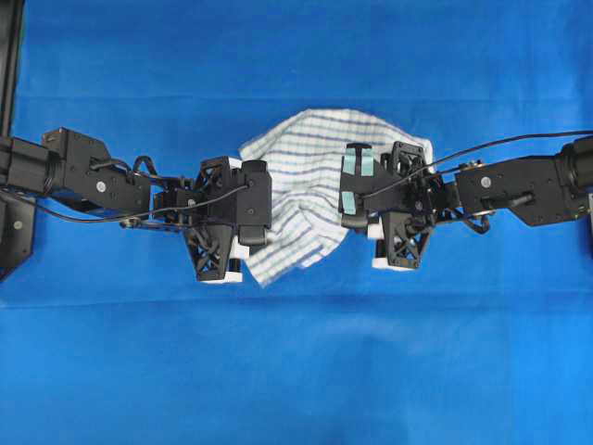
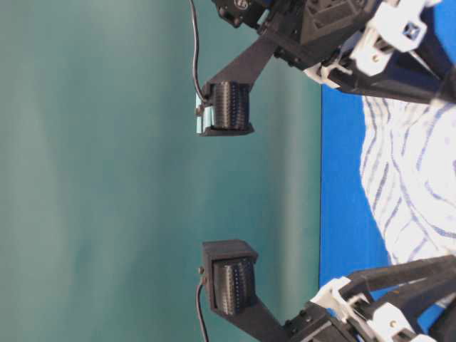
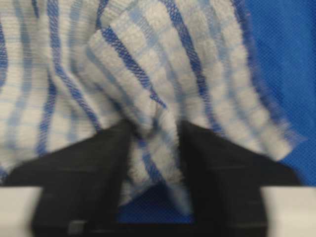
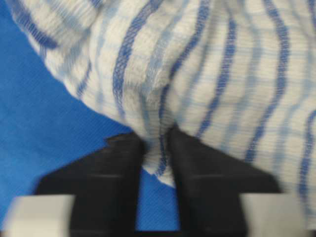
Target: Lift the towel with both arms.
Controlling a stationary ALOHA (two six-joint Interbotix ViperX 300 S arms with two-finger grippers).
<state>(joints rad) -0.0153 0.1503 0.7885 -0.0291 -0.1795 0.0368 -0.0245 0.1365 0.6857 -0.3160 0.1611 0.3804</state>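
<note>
The towel (image 1: 306, 190), white with blue-grey check stripes, lies crumpled between the two arms on the blue table covering. My left gripper (image 1: 252, 199) is shut on a pinched fold at the towel's left edge; in the left wrist view that fold (image 3: 150, 148) is squeezed between the black fingers (image 3: 94, 168). My right gripper (image 1: 356, 190), with pale teal pads, is shut on the towel's right edge; in the right wrist view the bunched cloth (image 4: 158, 143) runs between its fingers (image 4: 207, 168). The towel also shows at the right of the table-level view (image 2: 406, 178).
The blue table covering (image 1: 296, 371) spreads under everything. Both black arms reach in from the left (image 1: 83, 176) and right (image 1: 519, 185) edges. A black frame post (image 1: 11, 56) stands at the far left. Two wrist camera housings (image 2: 226, 107) show against a teal wall.
</note>
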